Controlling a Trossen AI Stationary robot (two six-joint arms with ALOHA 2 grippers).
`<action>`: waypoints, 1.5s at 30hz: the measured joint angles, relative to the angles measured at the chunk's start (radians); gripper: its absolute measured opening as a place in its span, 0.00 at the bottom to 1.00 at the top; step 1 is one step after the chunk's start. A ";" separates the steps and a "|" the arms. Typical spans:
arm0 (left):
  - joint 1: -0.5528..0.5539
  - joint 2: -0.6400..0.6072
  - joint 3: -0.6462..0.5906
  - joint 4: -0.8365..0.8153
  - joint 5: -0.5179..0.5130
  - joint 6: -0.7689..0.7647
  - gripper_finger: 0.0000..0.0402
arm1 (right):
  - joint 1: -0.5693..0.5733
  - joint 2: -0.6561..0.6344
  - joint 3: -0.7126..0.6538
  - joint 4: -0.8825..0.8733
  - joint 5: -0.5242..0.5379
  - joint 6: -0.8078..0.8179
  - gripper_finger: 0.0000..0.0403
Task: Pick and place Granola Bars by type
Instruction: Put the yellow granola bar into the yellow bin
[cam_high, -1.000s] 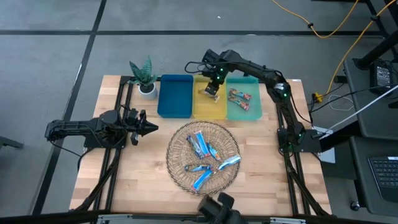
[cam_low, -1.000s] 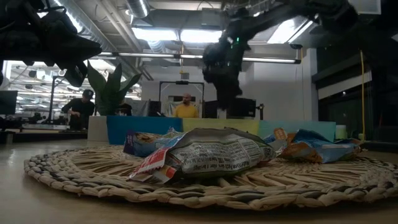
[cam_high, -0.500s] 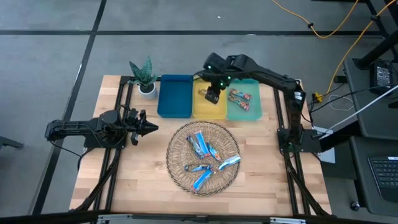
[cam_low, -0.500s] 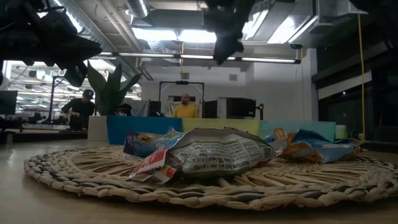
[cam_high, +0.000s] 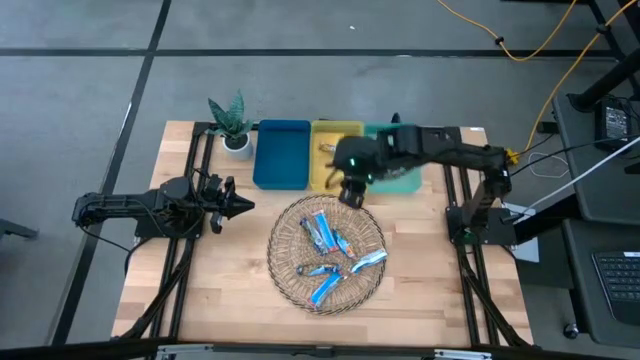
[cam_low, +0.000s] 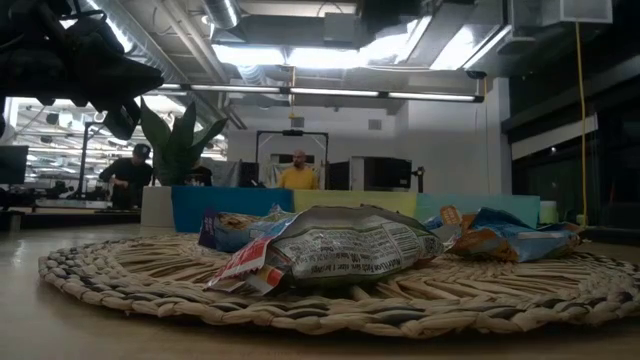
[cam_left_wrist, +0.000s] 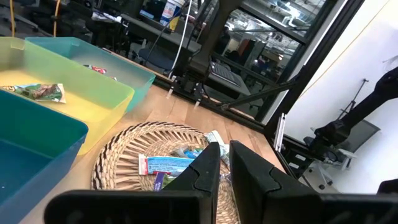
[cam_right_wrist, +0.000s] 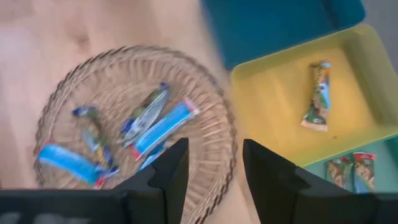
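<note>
Several granola bars (cam_high: 330, 250), blue, silvery-blue and multicoloured, lie in a heap on the round woven basket (cam_high: 285, 275); the low view shows them (cam_low: 330, 245) up close. One green-brown bar (cam_right_wrist: 316, 96) lies flat in the yellow tray (cam_high: 330, 172). Two red-brown bars (cam_right_wrist: 348, 169) lie in the green tray (cam_right_wrist: 385, 149). My right gripper (cam_high: 352, 190) hangs open and empty above the basket's far rim, next to the yellow tray. My left gripper (cam_high: 240, 207) waits shut and empty to the left of the basket, pointing toward it.
A blue tray (cam_high: 281, 155) stands left of the yellow one along the far edge, and a small potted plant (cam_high: 232, 122) stands at its left. Bare wood lies left, right and near of the basket. People show in the room beyond the table.
My right gripper has risen from low over the yellow tray and travelled toward the table's near edge, ending above the basket's far rim; it has almost left the low view at the top. The green-brown bar stays lying in the yellow tray.
</note>
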 joint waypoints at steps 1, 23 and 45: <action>0.000 0.000 0.000 0.000 0.000 0.000 0.08 | 0.028 -0.003 0.000 -0.014 0.013 0.014 0.38; 0.000 0.000 0.000 0.000 0.000 0.000 0.08 | 0.382 -0.003 -0.382 0.039 0.053 0.365 0.65; 0.000 0.000 0.000 0.000 0.000 0.000 0.08 | 0.407 -0.003 -0.964 0.608 -0.078 0.347 0.90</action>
